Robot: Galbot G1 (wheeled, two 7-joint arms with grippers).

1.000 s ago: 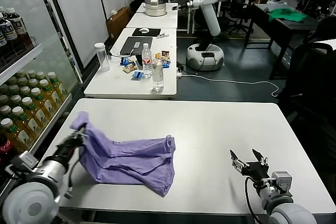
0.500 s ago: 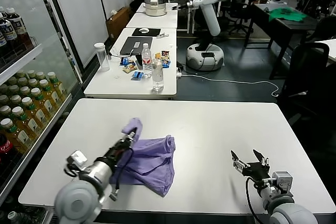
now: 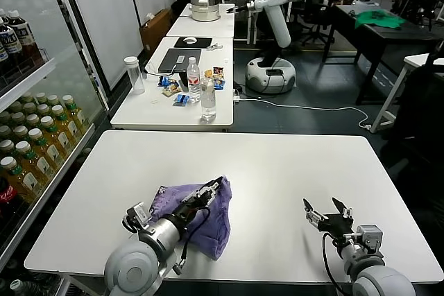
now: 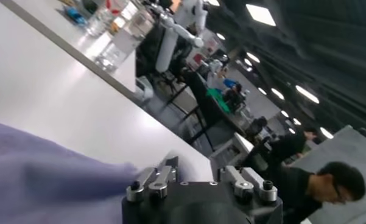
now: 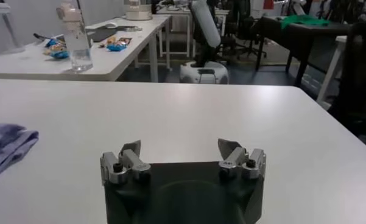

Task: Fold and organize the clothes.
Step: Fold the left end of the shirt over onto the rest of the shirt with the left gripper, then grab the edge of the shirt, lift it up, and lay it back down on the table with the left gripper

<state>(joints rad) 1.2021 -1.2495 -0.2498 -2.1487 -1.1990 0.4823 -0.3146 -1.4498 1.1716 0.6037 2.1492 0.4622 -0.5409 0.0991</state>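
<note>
Lying bunched under left gripper point(image 3: 208, 191), T-shirt point(image 3: 208, 223)

A wide white table point(image 3: 291, 164) fills the foreground of a busy lab. Just behind it stands a second white table point(image 3: 149, 112) carrying water bottles point(image 3: 201, 88), snack packets point(image 3: 173, 91), a laptop point(image 3: 180, 59) and a clear tumbler point(image 3: 134, 74); farther behind, a third holds a metal pot point(image 3: 205, 6). To the left of the front table, a glass-fronted cooler point(image 3: 31, 123) shows rows of bottled drinks. Beyond the tables, a white humanoid robot point(image 3: 272, 32) stands on dark grey floor point(image 3: 326, 91), a white cable point(image 3: 305, 107) trailing beside it. To its right, a dark desk point(image 3: 374, 32) bears a green garment point(image 3: 379, 19). Ceiling strip lights point(image 4: 260, 13) glow overhead.
</note>
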